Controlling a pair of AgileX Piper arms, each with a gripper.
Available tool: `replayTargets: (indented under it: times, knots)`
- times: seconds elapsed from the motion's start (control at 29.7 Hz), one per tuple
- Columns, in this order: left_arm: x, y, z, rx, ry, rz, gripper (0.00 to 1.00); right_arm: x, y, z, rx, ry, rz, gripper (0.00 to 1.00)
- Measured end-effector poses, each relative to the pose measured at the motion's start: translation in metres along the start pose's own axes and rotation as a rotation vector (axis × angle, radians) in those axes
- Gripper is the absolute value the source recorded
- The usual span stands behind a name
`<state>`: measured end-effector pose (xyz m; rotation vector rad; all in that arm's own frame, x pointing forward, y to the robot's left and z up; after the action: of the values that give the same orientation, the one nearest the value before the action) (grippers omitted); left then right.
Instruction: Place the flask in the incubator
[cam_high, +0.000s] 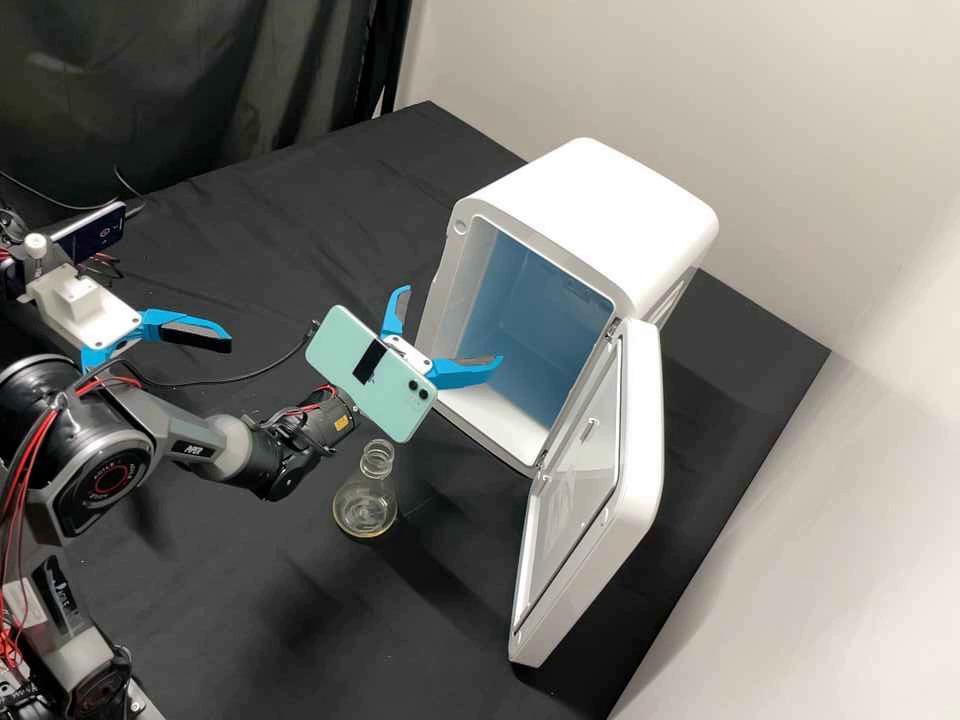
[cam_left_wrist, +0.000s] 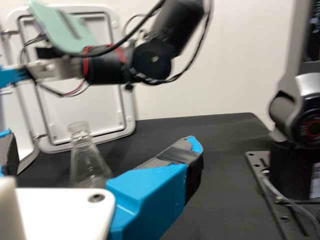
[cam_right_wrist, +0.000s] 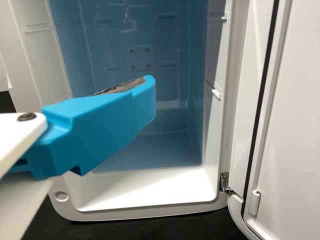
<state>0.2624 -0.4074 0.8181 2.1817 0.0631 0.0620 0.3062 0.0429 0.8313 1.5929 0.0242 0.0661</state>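
The flask stands upright on the bench, neck upward.

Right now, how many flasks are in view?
1. The flask stands upright on the bench, just outside the open incubator. The incubator's visible interior holds none; the right end effector hides part of it.

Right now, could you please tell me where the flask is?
In the high view, the flask stands upright on the black bench, just outside the open incubator, below the right gripper.
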Motion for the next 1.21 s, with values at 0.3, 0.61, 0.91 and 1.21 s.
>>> replayTargets:
  times: [0.3,0.61,0.91,1.21]
  knots:
    - [-0.02,-0.0062,-0.033,-0.053,0.069,-0.031,1.0,0.0,0.0,0.0,0.0,0.0,0.0,1.0]
    - [-0.056,-0.0015,-0.045,-0.052,0.084,-0.035,1.0,0.0,0.0,0.0,0.0,0.0,0.0,1.0]
    - [-0.079,0.0022,-0.045,-0.054,0.096,-0.019,1.0,0.0,0.0,0.0,0.0,0.0,0.0,1.0]
    - [-0.088,0.0012,-0.044,-0.06,0.089,-0.025,1.0,0.0,0.0,0.0,0.0,0.0,0.0,1.0]
